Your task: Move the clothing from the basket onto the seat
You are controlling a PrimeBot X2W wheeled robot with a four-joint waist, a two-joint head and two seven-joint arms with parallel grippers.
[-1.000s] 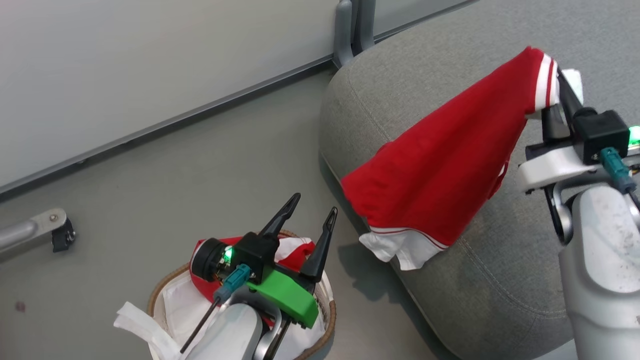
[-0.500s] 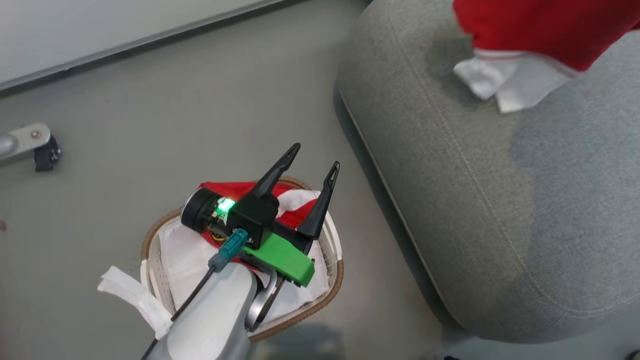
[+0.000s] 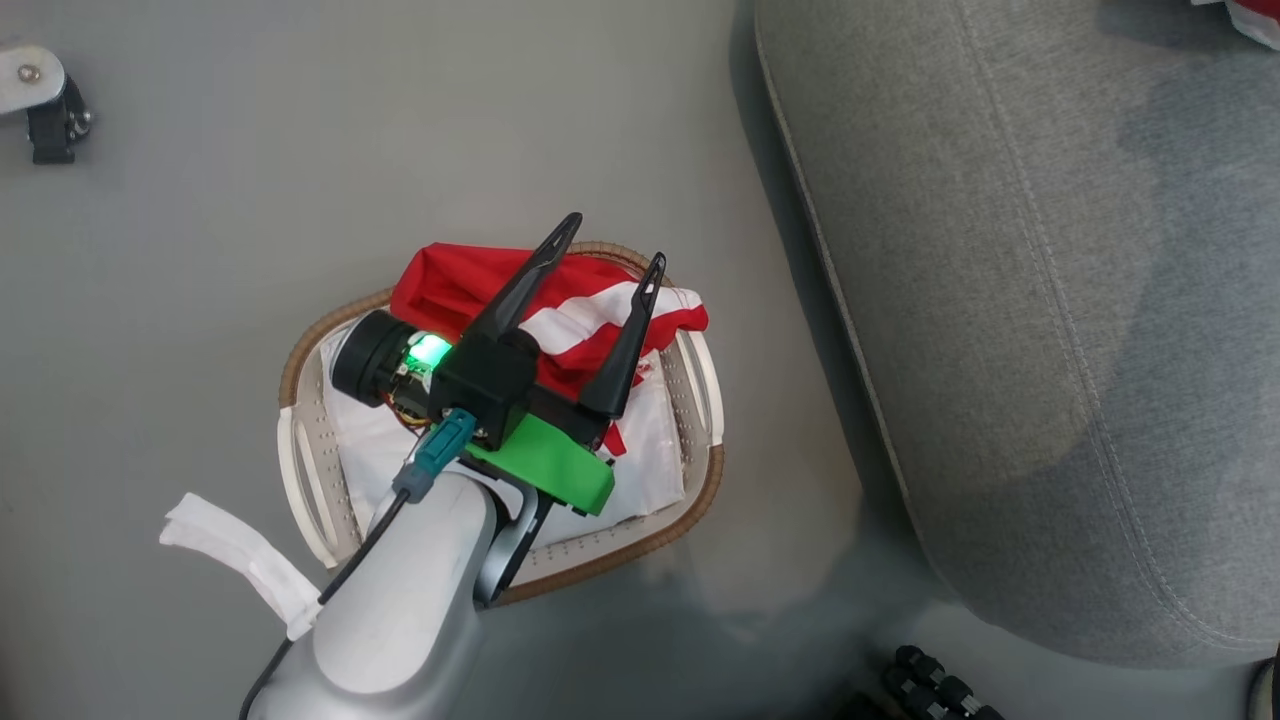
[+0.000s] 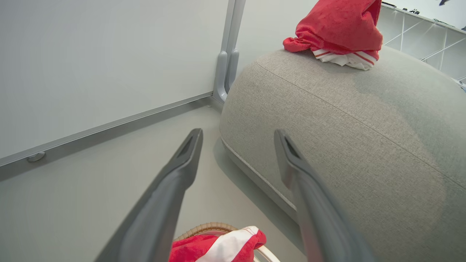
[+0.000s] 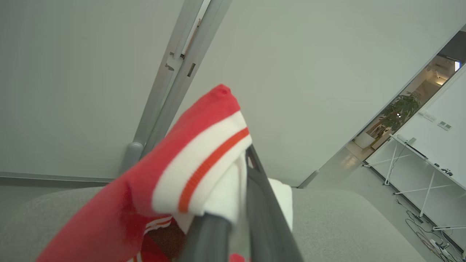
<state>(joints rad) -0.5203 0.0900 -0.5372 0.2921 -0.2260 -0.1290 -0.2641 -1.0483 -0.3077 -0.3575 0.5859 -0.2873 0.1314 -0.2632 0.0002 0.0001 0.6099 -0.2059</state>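
The basket [image 3: 300, 462] stands on the grey floor [image 3: 200, 250] just beside the seat [image 3: 1050, 300], not touching it. 1 red garment [image 3: 455, 285] with a broad white band lies inside the basket on the white liner cloth [image 3: 655, 455]. It fills the half of the basket away from the robot. Its long axis runs along the basket's long axis, and its banded end points toward the seat and hangs a little over the woven rim. The left gripper [image 3: 615, 240] hovers above the basket with its 2 fingers spread wide and nothing between them. The fingers point over that garment and past the rim on the far side of the basket. The right gripper [image 5: 244, 171] is well apart from the basket, above the seat, and its fingers are closed tight on the striped cuff of the second red garment [image 5: 174, 174]. This garment hangs with the cuff up, its long axis steep. Its lower part is heaped on top of the seat, on the part far from the basket.
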